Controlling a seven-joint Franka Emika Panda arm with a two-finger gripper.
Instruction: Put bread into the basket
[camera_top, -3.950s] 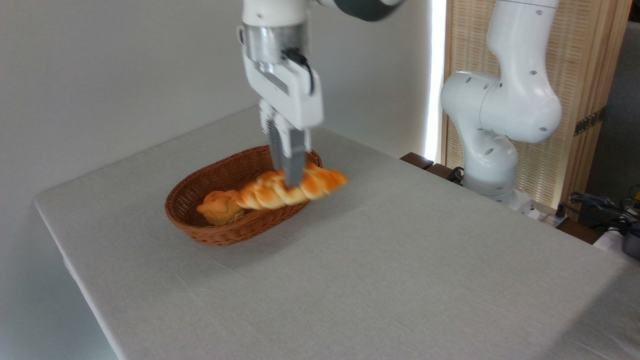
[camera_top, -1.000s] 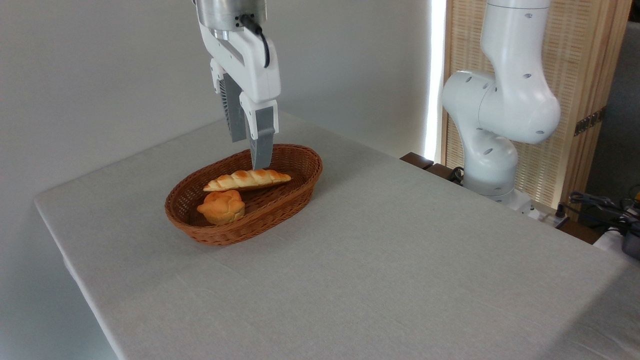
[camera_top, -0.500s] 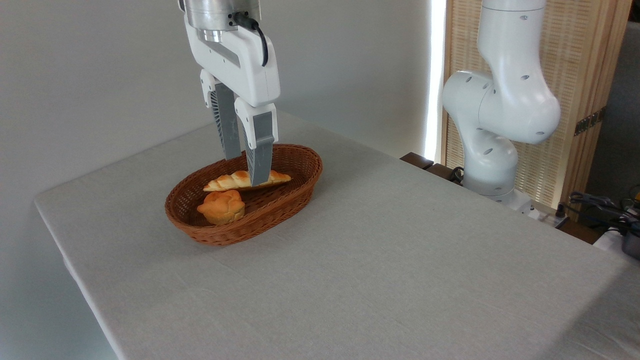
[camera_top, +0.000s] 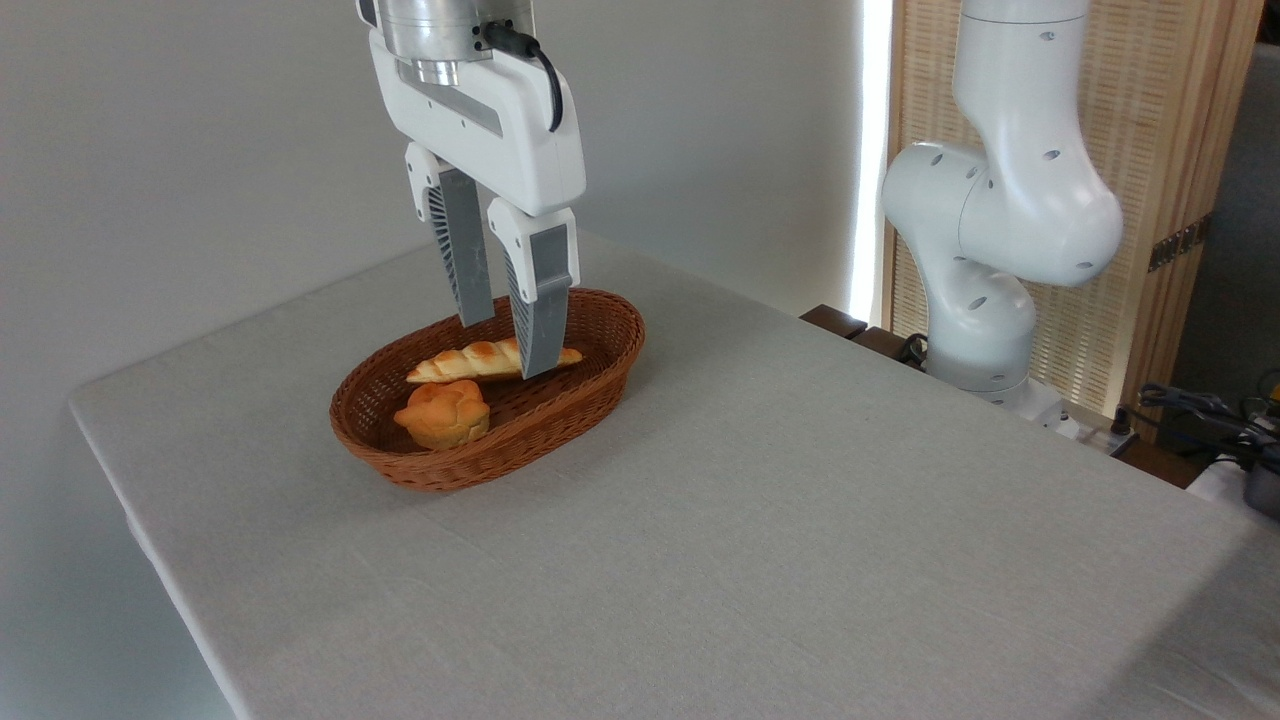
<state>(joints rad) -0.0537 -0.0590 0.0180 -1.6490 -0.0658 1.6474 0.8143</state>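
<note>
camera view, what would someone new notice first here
First the white gripper hanging over the basket at the table's far left, its grey fingers spread and empty. Below it the bread lies inside the basket, with a bun in front of it. The arm's white base stands at the right.

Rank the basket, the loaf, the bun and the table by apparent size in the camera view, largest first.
1. Table
2. Basket
3. Loaf, partly behind one finger of the open gripper
4. Bun

The loaf is longer than the bun but slimmer, so ranking those two by bulk is unsure.
</note>
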